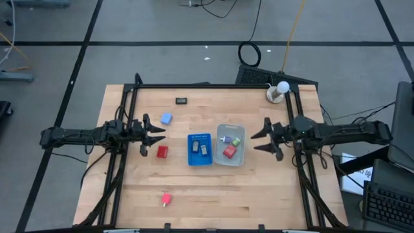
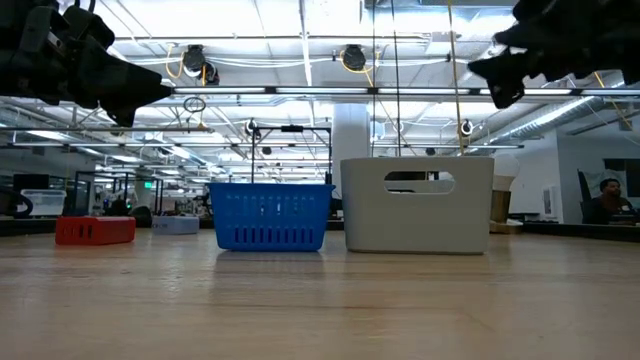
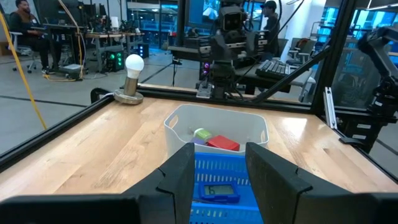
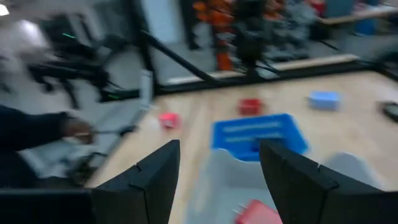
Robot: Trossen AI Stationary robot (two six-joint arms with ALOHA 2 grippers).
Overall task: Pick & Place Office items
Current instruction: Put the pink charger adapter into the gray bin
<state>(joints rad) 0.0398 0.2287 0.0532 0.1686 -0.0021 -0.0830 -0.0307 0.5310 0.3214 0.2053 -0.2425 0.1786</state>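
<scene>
Your left end effector (image 1: 155, 134) hangs above the table (image 1: 259, 188) with fingers apart and empty, just left of the red block (image 1: 162, 151) and below the pale blue block (image 1: 166, 119). Your right end effector (image 1: 257, 140) is likewise apart and empty, just right of the clear tray (image 1: 220, 144). That tray holds red and green pieces; the blue tray (image 1: 192, 155) beside it holds flat rectangles. A black rectangle (image 1: 182, 100) lies near the far edge, and a pink-red block (image 1: 166, 199) near the front.
</scene>
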